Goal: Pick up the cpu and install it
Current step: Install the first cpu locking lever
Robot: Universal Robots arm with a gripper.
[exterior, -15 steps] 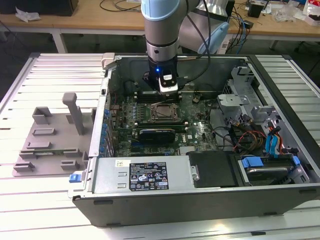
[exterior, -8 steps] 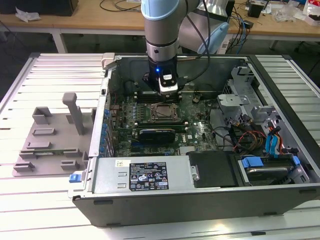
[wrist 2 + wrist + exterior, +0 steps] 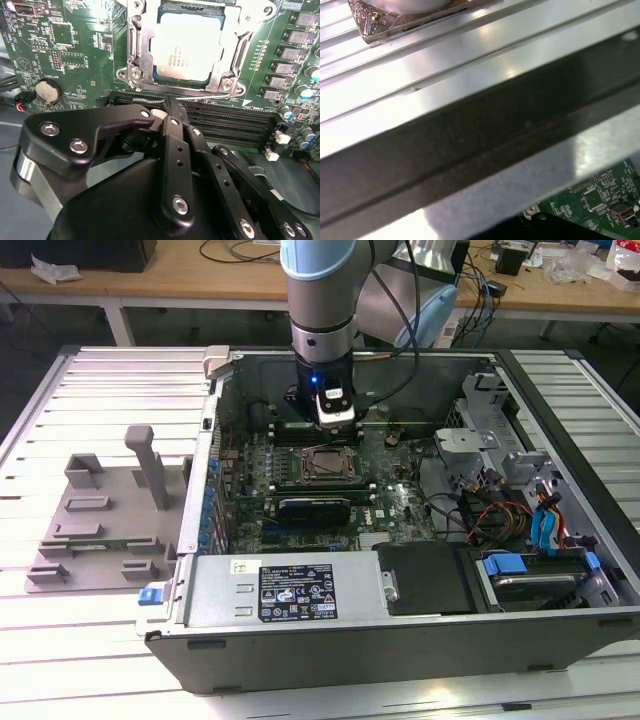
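Second wrist view shows the cpu (image 3: 186, 47) sitting in the socket (image 3: 135, 60) (seated already); gripper (image 3: 167, 112) fingers look pinched together, holding nothing.

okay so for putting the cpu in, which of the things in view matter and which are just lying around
Part of the job:
- cpu, already lying in the socket
- socket frame around it on the motherboard
- gripper, over the memory slots beside the socket

Just lying about:
- grey fixture plate outside the case, on the exterior view's left
- power supply
- blue-tabbed drive bay
- coin battery
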